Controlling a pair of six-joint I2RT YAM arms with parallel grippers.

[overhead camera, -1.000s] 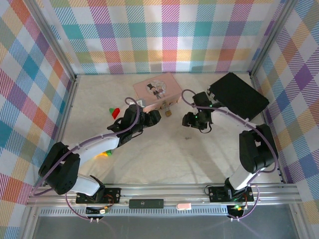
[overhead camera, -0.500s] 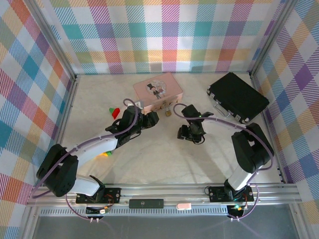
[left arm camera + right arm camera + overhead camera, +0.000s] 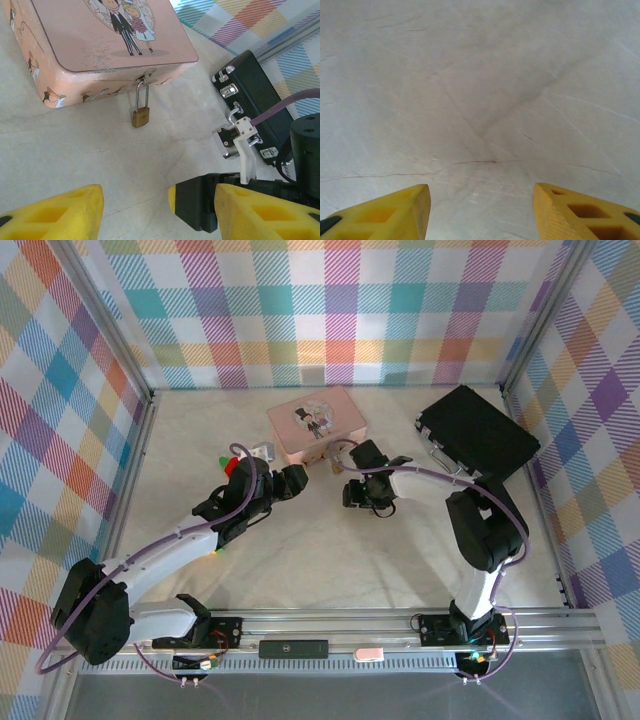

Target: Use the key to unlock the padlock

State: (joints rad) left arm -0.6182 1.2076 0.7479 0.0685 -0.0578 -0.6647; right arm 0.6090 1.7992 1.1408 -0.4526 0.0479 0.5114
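Note:
The tiny brass padlock (image 3: 141, 117) hangs by its thin shackle from the clasp of the pink picture-lid box (image 3: 100, 45), resting on the table in front of it; from above the padlock (image 3: 332, 466) lies just off the box (image 3: 317, 421). My left gripper (image 3: 157, 215) is open, a short way in front of the padlock, its yellow fingers (image 3: 55, 212) wide apart. My right gripper (image 3: 480, 210) is open over bare table. From above the right gripper (image 3: 352, 490) sits just right of the left gripper (image 3: 297, 479). The key is out of view.
A black case (image 3: 477, 432) with metal latches lies at the back right. Small red and green toys (image 3: 228, 462) lie left of the box, beside my left arm. Checked walls enclose the table on three sides.
My right gripper has moved a little to the left and down. The left arm has shifted a little back and to the left.

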